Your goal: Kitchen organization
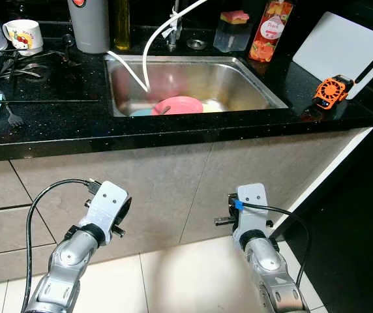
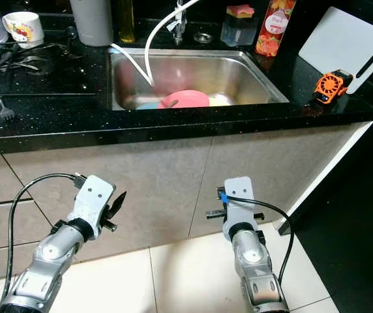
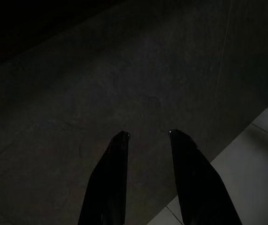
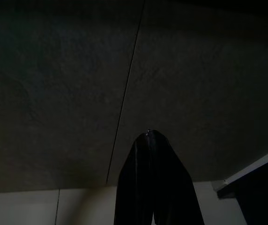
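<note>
While both arms hang low in front of the grey cupboard doors (image 1: 173,189), neither one is doing any work. The left gripper (image 3: 148,136) has its two black fingers spread apart with nothing between them. The right gripper (image 4: 149,133) has its fingers pressed together into one dark tip, and it holds nothing too. Both point at the cupboard fronts, well below the black counter (image 1: 56,130).

Up on the counter is the steel sink (image 1: 258,85). A pink plate (image 1: 179,104) lies in the bottom of it, with something blue peeking out just beside it and a white hose (image 1: 149,59) hanging down close by. I think the plate is light and stiff, but likely wet and slippery, and it could break if dropped. The rim nearest the robot looks like the best place to pinch it.

On the left of the counter lie forks (image 1: 10,114) and a white mug (image 1: 23,34) with a picture on it. The forks are thin, hard and flat, so they should be picked up by the handle. An orange gadget (image 1: 332,90) sits on the right, near a white cutting board (image 1: 343,49).
</note>
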`<state>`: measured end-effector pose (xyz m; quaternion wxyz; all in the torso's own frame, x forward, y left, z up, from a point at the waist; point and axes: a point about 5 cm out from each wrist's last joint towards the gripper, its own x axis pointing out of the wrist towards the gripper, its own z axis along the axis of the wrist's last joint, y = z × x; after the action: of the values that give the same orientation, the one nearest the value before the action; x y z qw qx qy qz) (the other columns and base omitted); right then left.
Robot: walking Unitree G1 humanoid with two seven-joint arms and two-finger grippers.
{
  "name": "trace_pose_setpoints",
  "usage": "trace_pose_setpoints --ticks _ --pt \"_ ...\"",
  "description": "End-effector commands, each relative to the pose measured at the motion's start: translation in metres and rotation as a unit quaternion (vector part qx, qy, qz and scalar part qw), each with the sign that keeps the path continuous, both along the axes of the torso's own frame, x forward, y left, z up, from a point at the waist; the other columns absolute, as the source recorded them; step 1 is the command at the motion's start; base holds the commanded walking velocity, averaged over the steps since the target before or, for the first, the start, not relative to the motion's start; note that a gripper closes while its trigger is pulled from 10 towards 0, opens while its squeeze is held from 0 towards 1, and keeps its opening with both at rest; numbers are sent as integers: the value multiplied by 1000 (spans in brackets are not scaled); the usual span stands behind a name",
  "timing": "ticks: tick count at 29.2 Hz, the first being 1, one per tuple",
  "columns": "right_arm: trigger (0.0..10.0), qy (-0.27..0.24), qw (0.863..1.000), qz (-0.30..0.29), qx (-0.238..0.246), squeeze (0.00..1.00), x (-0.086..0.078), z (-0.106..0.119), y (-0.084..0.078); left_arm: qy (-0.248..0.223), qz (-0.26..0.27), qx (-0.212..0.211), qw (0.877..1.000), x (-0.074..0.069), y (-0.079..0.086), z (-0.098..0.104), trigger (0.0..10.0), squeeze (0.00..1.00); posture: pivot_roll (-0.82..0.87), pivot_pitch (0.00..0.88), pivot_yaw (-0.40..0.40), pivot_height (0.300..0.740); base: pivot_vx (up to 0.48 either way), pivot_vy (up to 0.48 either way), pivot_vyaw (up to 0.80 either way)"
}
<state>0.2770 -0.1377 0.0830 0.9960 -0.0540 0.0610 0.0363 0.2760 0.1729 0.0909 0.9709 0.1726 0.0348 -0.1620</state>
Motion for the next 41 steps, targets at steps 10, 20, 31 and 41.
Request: trace_pose_setpoints --ticks 10,20,31,41 --pt "10000 6 1000 -8 2 0 0 -1 -4 5 -10 -1 1000 0 -5 -2 10000 0 184 61 -85 740 0 0 0" --pt "10000 6 1000 -5 -1 0 0 -2 -4 5 -9 -1 1000 -1 -5 -3 10000 0 184 56 -87 740 0 0 0" --pt "10000 7 1000 -1 -2 0 0 -3 -3 6 -9 0 1000 -2 -5 -4 10000 0 185 46 -87 740 0 0 0" --pt "10000 8 1000 0 -2 0 0 -4 -2 7 -9 1 1000 -1 -5 -5 10000 0 185 43 -86 740 0 0 0"
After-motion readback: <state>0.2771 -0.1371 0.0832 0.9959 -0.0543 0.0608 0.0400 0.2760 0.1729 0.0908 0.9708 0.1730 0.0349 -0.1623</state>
